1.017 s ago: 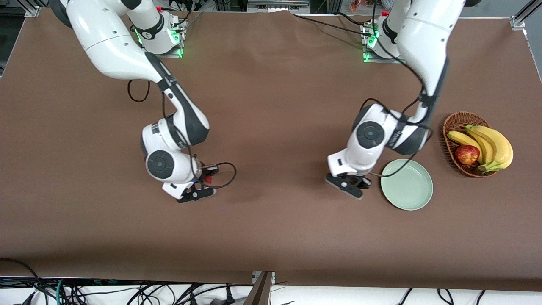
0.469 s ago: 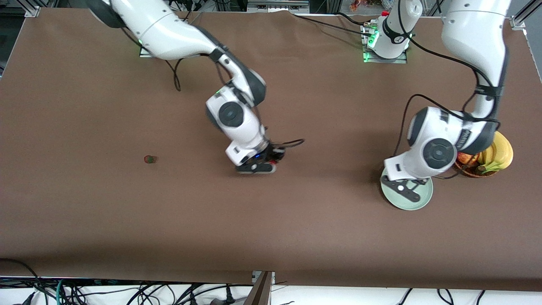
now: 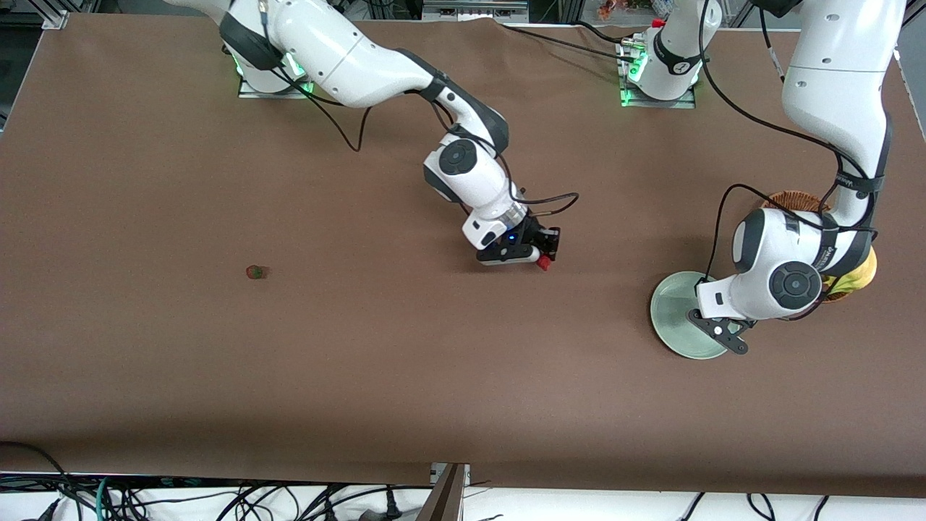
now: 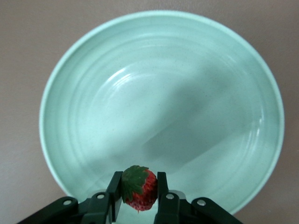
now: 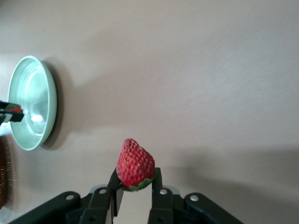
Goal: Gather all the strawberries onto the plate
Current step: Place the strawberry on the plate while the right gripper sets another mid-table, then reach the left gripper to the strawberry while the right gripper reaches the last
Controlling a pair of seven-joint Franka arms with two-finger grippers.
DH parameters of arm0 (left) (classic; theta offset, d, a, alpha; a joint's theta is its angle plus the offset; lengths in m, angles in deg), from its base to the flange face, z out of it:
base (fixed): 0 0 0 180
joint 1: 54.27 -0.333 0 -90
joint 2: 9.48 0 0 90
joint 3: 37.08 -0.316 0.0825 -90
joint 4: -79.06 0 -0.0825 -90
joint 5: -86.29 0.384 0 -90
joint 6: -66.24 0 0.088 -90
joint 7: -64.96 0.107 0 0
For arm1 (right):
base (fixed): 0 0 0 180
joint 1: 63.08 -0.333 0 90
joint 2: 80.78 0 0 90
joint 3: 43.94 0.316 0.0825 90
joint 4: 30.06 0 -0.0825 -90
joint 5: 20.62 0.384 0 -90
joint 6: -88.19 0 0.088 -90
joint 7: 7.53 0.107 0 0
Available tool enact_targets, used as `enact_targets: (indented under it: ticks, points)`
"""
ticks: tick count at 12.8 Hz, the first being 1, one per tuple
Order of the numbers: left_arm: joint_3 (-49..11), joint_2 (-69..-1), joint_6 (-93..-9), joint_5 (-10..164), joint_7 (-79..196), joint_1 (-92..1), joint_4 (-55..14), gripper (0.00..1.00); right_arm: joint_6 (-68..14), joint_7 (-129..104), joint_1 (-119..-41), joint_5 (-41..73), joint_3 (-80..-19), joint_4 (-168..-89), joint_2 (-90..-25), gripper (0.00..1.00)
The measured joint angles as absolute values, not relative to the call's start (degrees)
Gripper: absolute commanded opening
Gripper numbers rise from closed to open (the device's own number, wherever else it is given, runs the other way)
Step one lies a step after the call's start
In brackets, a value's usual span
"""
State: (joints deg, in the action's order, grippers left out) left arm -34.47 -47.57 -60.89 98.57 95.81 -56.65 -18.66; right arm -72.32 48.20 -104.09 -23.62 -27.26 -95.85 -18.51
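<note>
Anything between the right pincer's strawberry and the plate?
Nothing visible. The right pincer holds its strawberry over bare table; only the left pincer, gripping another berry, hangs over the plate.

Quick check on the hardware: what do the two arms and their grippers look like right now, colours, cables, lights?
Both arms are glossy white with dark grey joint bands and round grey caps. Black cables loop beside each wrist. The left gripper and right gripper have black fingers; the right shows a small blue light. Green lights glow at both bases.

Light falls bright and even from overhead, so my arms lay soft shadows on the brown table [image 3: 405,362]. The plate [image 4: 93,70] shows pale glare streaks and one broad shadow. My fingers [image 5: 103,201] sit sharp at the frame's edge.
</note>
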Motion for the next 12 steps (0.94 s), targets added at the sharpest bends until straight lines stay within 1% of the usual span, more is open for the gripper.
enact_targets:
  ticks: [1,2,3,4,5,6,8,11,12]
  points:
    - [-34.35,-47.63,-60.94,98.57,95.88,-56.65,-18.64,0.06,-73.57,48.47,-105.07,-23.62,-27.29,-93.94,-16.59,0.67]
    - [-34.2,-47.62,-60.94,98.57,95.9,-56.65,-18.52,0.09,-74.82,48.57,-105.64,-23.62,-27.31,-92.77,-15.15,1.0]
    - [-34.08,-47.61,-60.94,98.57,95.92,-56.64,-18.43,0.15,-75.44,48.59,-105.8,-23.62,-27.39,-92.02,-14.33,1.0]
    - [-34.01,-47.62,-60.94,98.57,95.94,-56.64,-18.38,0.36,-75.48,48.59,-105.72,-23.62,-27.73,-91.51,-14.11,1.0]
    - [-33.97,-47.62,-60.94,98.57,95.95,-56.64,-18.33,0.5,-74.81,48.58,-105.36,-23.62,-28.02,-90.93,-14.21,1.0]
    - [-33.95,-47.61,-60.94,98.57,95.96,-56.63,-18.27,1.0,-72.62,48.56,-104.76,-23.62,-28.21,-90.14,-14.37,1.0]
    - [-33.85,-47.58,-60.94,98.57,96.01,-56.6,-17.92,1.0,-65.14,47.97,-101.81,-23.63,-28.07,-88.22,-15.75,1.0]
    - [-32.93,-46.79,-60.1,98.57,96.01,-56.51,-17.26,1.0,-45.34,37.45,-92.76,-23.64,-24.39,-87.1,-21.92,1.0]
    - [-31.82,-46.2,-58.25,98.57,96.0,-56.49,-16.35,1.0,-38.1,32.83,-88.98,-23.64,-23.23,-87.06,-24.06,1.0]
